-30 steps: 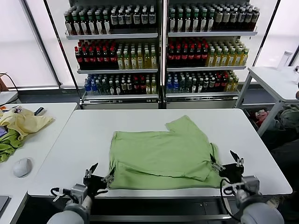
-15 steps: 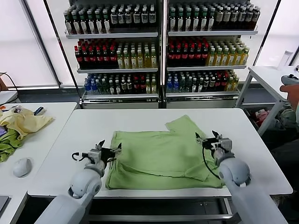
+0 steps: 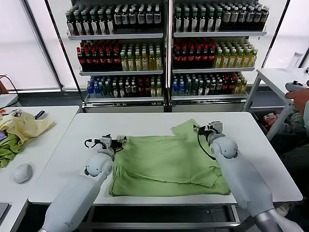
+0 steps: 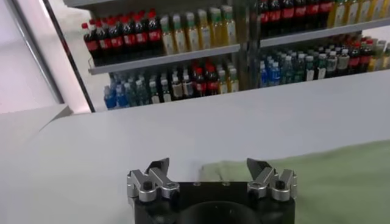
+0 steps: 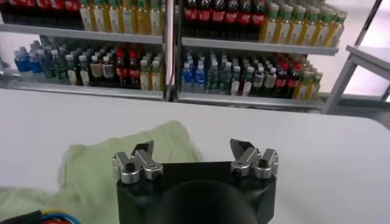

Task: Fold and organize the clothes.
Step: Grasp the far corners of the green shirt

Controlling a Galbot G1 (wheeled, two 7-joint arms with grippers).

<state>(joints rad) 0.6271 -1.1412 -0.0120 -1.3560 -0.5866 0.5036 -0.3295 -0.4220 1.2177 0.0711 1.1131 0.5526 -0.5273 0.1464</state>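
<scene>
The light green polo shirt (image 3: 166, 162) lies partly folded on the white table (image 3: 145, 123), with one sleeve (image 3: 187, 129) sticking out at the far right. Its print is hidden. My left gripper (image 3: 114, 141) is open and empty over the shirt's far left corner; the shirt's edge shows in the left wrist view (image 4: 304, 176) beyond my open gripper (image 4: 208, 165). My right gripper (image 3: 208, 128) is open and empty beside the sleeve; the sleeve shows in the right wrist view (image 5: 140, 143) beyond my gripper (image 5: 192, 148).
A side table at the left holds a pale yellow garment (image 3: 24, 126), a darker green cloth (image 3: 8, 150) and a mouse (image 3: 22, 173). Shelves of bottles (image 3: 166, 48) stand behind the table. Another table (image 3: 285, 84) and a person's hand (image 3: 300, 99) are at the right.
Both arms have reached forward from the table's near edge to the shirt's far side. The left gripper went to the far left corner, the right one to the sleeve. Both stayed open.
</scene>
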